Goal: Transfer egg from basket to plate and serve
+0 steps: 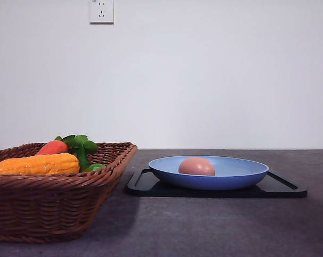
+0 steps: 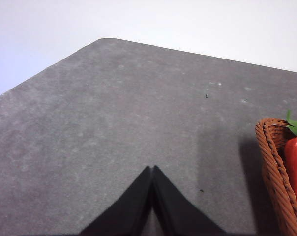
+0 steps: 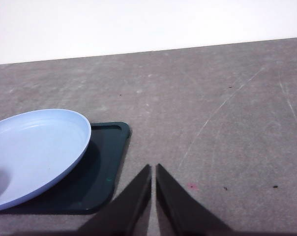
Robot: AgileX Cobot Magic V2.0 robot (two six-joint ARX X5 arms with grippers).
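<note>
Grey matte table (image 1: pixel 204 225) under white wall. Dark brown woven wicker basket (image 1: pixel 54 206) at 9 o'clock; round light-blue plate (image 1: pixel 225 179) on black tray (image 1: pixel 282 188) at 3 o'clock holds the pinkish egg (image 1: pixel 197 166). Left gripper (image 2: pixel 152 169) and right gripper (image 3: pixel 153 168): tips together, empty.

Front camera low at table (image 1: pixel 204 225) level; wrist cameras look forward across the table.

Tabletop (image 1: pixel 204 225): dark grey, matte, lightly scuffed. 
Tray (image 1: pixel 282 188): flat, black, rectangular, rounded corners, lying toward the right side of the tabletop. 
Corn cob (image 1: pixel 36 164): orange, lying lengthwise at the left. 
Carrot (image 1: pixel 52 148): red-orange, green leafy top, just behind the cob. 
Wall socket (image 1: pixel 101 10): white, on the pale wall behind the far edge.
</note>
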